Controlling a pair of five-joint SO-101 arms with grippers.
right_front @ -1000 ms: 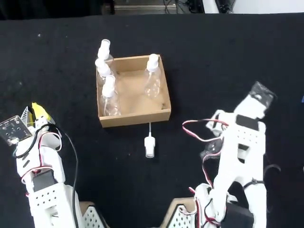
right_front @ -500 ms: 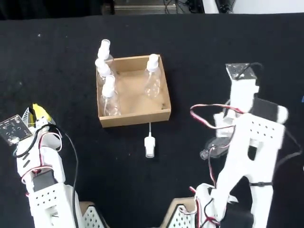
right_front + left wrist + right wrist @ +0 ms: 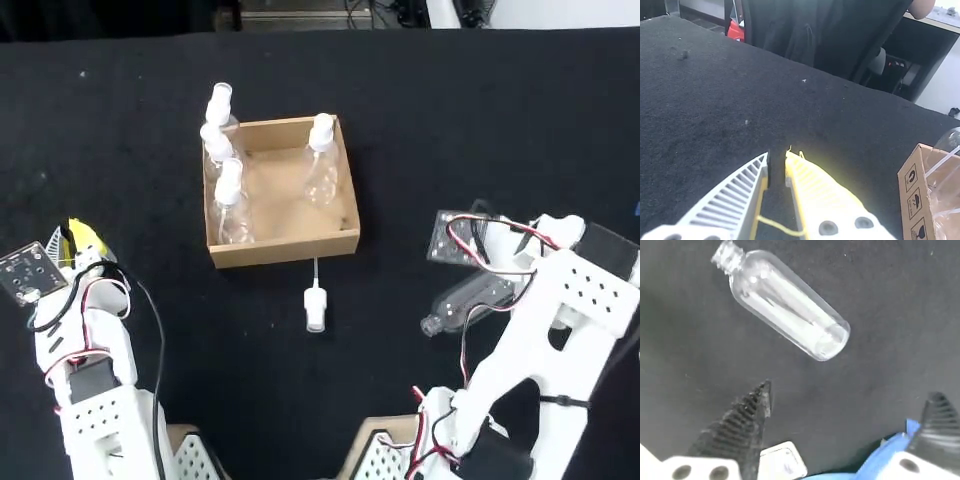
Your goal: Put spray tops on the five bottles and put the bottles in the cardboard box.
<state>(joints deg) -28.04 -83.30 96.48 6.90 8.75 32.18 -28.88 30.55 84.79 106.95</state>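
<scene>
Four capped bottles (image 3: 231,200) are seen standing in the cardboard box (image 3: 285,247). Three are ranged along one side wall and one is set against the opposite wall, so the middle of the box is free, presumably for the fifth. That fifth, an uncapped bottle (image 3: 785,307), is laid on its side on the bench (image 3: 480,100). It is well apart from the box, off the near corner on the single bottle's side. A loose spray top (image 3: 315,305) is laid just outside the box's near wall with its tube pointed at that wall. The bottle's neck end is turned toward it, so the two parts are judged ready to be brought together.

The right end effector (image 3: 851,391) is released, its jaws spread wide. It is poised above the bench near the base end of the uncapped bottle, and nothing is touched. The opening is judged wide enough for the bottle's body to be taken crosswise. The left end effector (image 3: 776,154) is clenched on nothing and parked well off the box's other side, where the work is not obstructed. The last bottle is yet to be grasped, fitted with the top and boxed.
</scene>
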